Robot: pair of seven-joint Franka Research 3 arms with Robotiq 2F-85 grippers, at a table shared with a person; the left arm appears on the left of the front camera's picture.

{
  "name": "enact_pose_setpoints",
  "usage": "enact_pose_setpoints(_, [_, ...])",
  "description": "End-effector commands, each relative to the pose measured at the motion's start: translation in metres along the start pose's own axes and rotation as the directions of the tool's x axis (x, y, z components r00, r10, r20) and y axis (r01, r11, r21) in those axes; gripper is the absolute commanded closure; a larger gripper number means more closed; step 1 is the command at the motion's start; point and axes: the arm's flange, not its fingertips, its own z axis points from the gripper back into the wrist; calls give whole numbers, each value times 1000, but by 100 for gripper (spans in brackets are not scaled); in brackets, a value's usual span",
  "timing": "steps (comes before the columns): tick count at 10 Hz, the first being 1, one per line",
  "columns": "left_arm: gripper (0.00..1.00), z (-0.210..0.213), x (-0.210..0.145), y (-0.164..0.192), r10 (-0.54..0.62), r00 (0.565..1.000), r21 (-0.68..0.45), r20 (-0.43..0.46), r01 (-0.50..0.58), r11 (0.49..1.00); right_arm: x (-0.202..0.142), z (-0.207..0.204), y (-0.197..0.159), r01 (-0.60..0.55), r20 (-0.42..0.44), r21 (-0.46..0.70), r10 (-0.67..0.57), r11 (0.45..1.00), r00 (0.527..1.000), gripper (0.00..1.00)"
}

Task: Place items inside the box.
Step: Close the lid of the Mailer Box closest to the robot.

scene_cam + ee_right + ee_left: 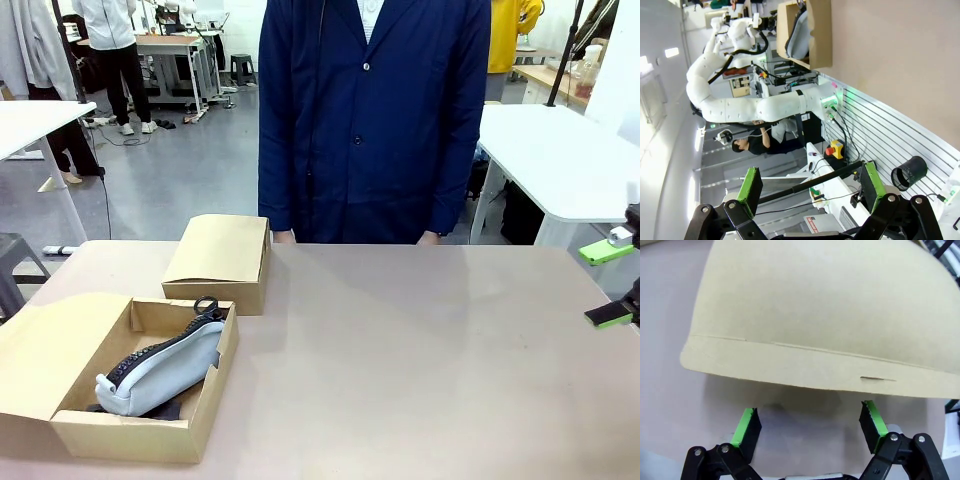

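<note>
Lying in the box (150, 430) at the table's (420, 370) near left is the pouch (160, 372), grey with a black zipper, stretched from the near left corner toward the far right. A dark shape under its near end may be the stapler (165, 410), though that is hard to tell. The box's big flap (50, 355) lies open to the left. A smaller closed box (218, 262) sits just behind it, apart from it.

The right gripper (618, 282) hangs at the right edge of the table, its green pads spread wide and holding nothing; its own camera shows both fingers (751, 184) far apart over the room beyond the table edge. The left gripper (810, 426) hovers low over the table beside the flap (830, 315), its jaws wide and empty.

A person (375, 120) in a dark blue coat stands at the far side.
</note>
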Motion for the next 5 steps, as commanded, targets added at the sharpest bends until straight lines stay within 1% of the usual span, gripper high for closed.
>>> enact_pose_setpoints(1, [0, -1, -5, 9, 5, 1000, 0, -12, -5, 1000, -2, 1, 4, 11, 5, 19, -11, 1000, 1000, 0])
enact_pose_setpoints(2, [0, 0, -9, 13, 20, 999, 2, -26, -20, 1000, -2, 1, 4, 11, 5, 19, -11, 1000, 1000, 0])
enact_pose_setpoints(3, [0, 3, -12, 16, 7, 1000, 37, -28, -6, 999, -2, 1, 4, 11, 5, 19, -11, 1000, 1000, 0])
enact_pose_setpoints(5, [0, 6, -10, 16, -72, 997, 67, 16, 70, 995, -2, 1, 4, 11, 5, 19, -11, 1000, 1000, 0])
